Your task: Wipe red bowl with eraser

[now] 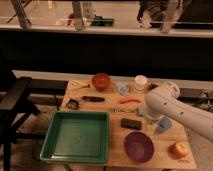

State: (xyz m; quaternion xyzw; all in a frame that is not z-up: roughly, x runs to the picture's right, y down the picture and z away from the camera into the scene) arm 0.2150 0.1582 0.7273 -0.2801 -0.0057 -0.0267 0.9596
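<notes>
L to R across the wooden table (162,141): the green tray (74,158) sits at the near-left corner, w/ a long dark-handled tool (93,99) beyond it at approx 12 o'clock. The red bowl (101,80) stands upright at the far edge, roughly mid-table, nothing touching it. The eraser (131,123) lies flat near the centre, just right of the tray, long axis running 9-to-3 across my view. The purple bowl (138,146) is just beside it at 6 o'clock. The gripper (143,113) hangs well above the table just beside the eraser, under the white arm (170,106) that comes in from the right edge. The arm body covers it, so I can't tell if it's wide, narrow or holding anything. What the next move turns on, imo: the eraser is at approx 7–8 o'clock from the gripper, close in my view but not visibly touched, so I judge the pick not yet done. I'd grip across the short side, i.e. along the 12-to-6 line. From the eraser the bowl is at approx 11 o'clock, well apart, w/ an orange-red tool (130,100) lying between, so I'd lift clear before crossing. A light blue cup (163,124) sits at approx 4 o'clock of the gripper, near enough to nudge on the way down.
</notes>
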